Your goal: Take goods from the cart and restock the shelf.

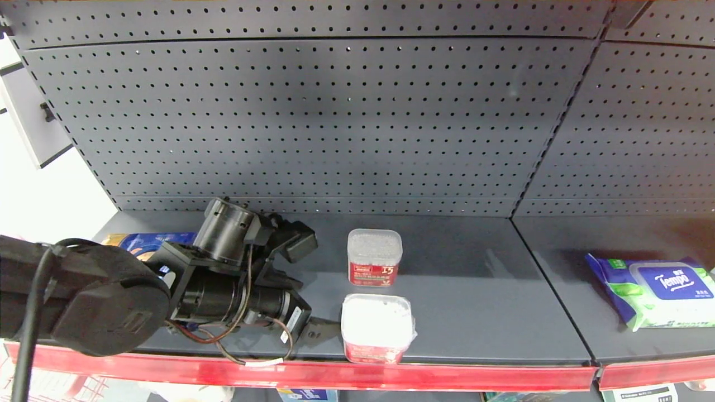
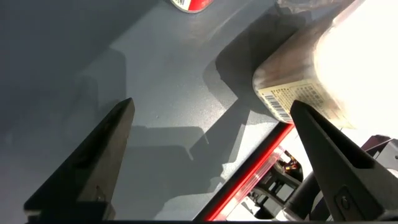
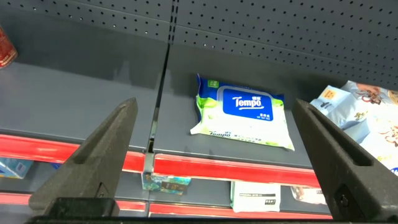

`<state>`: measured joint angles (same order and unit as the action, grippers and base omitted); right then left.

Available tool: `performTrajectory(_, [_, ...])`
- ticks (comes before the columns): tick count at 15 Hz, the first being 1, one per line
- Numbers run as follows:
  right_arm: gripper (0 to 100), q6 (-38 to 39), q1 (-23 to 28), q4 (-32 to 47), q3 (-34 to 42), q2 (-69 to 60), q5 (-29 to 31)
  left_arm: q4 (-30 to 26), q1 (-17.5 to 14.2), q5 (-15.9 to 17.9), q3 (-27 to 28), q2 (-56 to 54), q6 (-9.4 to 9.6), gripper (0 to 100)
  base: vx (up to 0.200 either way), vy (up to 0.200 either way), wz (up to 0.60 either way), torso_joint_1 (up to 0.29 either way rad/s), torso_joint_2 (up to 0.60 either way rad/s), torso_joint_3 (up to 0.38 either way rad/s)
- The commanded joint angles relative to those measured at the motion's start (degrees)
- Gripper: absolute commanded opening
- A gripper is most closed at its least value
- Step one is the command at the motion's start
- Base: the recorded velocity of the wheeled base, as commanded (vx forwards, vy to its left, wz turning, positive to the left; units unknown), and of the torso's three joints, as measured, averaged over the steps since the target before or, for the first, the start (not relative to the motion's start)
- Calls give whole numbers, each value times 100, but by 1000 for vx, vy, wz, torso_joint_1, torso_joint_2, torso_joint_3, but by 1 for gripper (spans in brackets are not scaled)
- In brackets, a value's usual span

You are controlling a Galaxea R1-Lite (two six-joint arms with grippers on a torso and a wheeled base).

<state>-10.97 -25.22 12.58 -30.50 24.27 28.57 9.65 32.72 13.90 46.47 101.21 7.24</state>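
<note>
Left gripper [image 2: 211,106] is wide open and holding nothing, low over the shelf [image 1: 475,290]. One finger sits just beside the near tub [image 1: 377,326], which stands right at the red front lip [image 1: 447,374] with a second tub [image 1: 374,257] farther back behind it. Right gripper [image 3: 214,102] hangs open too, facing the wipes pack [image 3: 245,118] on the right-hand bay. My worry is the retreat: if I swing the left arm carelessly, that finger could snag the near tub's film wrap and drag it over the lip.
</note>
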Motion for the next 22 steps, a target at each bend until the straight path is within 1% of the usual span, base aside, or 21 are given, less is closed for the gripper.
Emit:
performTrajectory(1, [100, -1, -9, 8, 18, 16, -1, -16, -222, -1, -332, -461, -3, 100, 0, 0, 0, 0, 0, 0])
performTrajectory(2, [100, 7, -9, 16, 35, 7, -1, -16, -407, -1, -657, -910, -3, 100, 0, 0, 0, 0, 0, 0])
performTrajectory(3, [100, 7, -9, 16, 88, 7, -1, -16, -662, 8, -991, -1560, -3, 100, 0, 0, 0, 0, 0, 0])
performTrajectory(4, [100, 16, -9, 16, 106, 7, -1, -139, -969, 34, -1211, -2281, -21, 100, 0, 0, 0, 0, 0, 0])
performTrajectory(5, [100, 51, -27, 25, 115, 7, -1, -447, -1303, 60, -1298, -3098, -47, 100, 0, 0, 0, 0, 0, 0])
performTrajectory(6, [100, 157, -35, 131, 115, -1, -1, -1080, -1593, 131, -1281, -4083, -135, 100, 0, 0, 0, 0, 0, 0])
performTrajectory(7, [100, 236, -35, 385, 115, -45, -1, -1932, -1716, 245, -1211, -5067, -355, 100, 0, 0, 0, 0, 0, 0])
performTrajectory(8, [100, 236, -35, 719, 71, -151, -1, -2952, -1725, 254, -1061, -5999, -592, 100, 0, 0, 0, 0, 0, 0])
performTrajectory(9, [100, 236, -44, 904, 71, -212, -1, -3699, -1734, 219, -973, -6631, -715, 100, 0, 0, 0, 0, 0, 0])
performTrajectory(10, [100, 245, 0, 983, 141, -318, -1, -4587, -1743, 43, -991, -7545, -759, 100, 0, 0, 0, 0, 0, 0])
performTrajectory(11, [100, 253, 44, 992, 167, -379, 17, -4798, -1743, -107, -1026, -7835, -759, 100, 0, 0, 0, 0, 0, 0])
performTrajectory(12, [100, 253, 791, 1062, 71, -414, 43, -5316, -1743, -827, -1123, -8662, -759, 100, 0, 0, 0, 0, 0, 0])
performTrajectory(13, [100, 289, 1327, 1071, -17, -327, 25, -5518, -1743, -1108, -1114, -8908, -759, 100, 0, 0, 0, 0, 0, 0])
performTrajectory(14, [100, 543, 2074, 1080, 27, -186, -1, -5914, -1769, -1486, -1087, -9180, -821, 100, 0, 0, 0, 0, 0, 0])
performTrajectory(15, [100, 640, 2206, 1097, 132, -212, -36, -5993, -1813, -1636, -1140, -9259, -953, 100, 0, 0, 0, 0, 0, 0])
performTrajectory(16, [100, 675, 2197, 1115, 282, -274, -115, -5975, -1892, -1733, -1193, -9259, -1120, 100, 0, 0, 0, 0, 0, 0])
performTrajectory(17, [100, 675, 2065, 1080, 756, -898, -836, -5685, -2279, -1899, -1237, -9145, -1744, 100, 0, 0, 0, 0, 0, 0])
performTrajectory(18, [100, 684, 2065, 1115, 976, -1232, -1135, -5694, -2666, -1987, -1298, -9145, -1911, 100, 0, 0, 0, 0, 0, 0])
performTrajectory(19, [100, 693, 2100, 1115, 1266, -1478, -1135, -5808, -3043, -2005, -1492, -9259, -1911, 100, 0, 0, 0, 0, 0, 0])
performTrajectory(20, [100, 693, 2162, 1115, 1407, -1575, -1108, -5896, -3272, -2005, -1580, -9426, -1893, 100, 0, 0, 0, 0, 0, 0])
performTrajectory(22, [100, 684, 3454, 1141, 1591, -1188, -1126, -5826, -3272, -1970, -1747, -9514, -1884, 100, 0, 0, 0, 0, 0, 0])
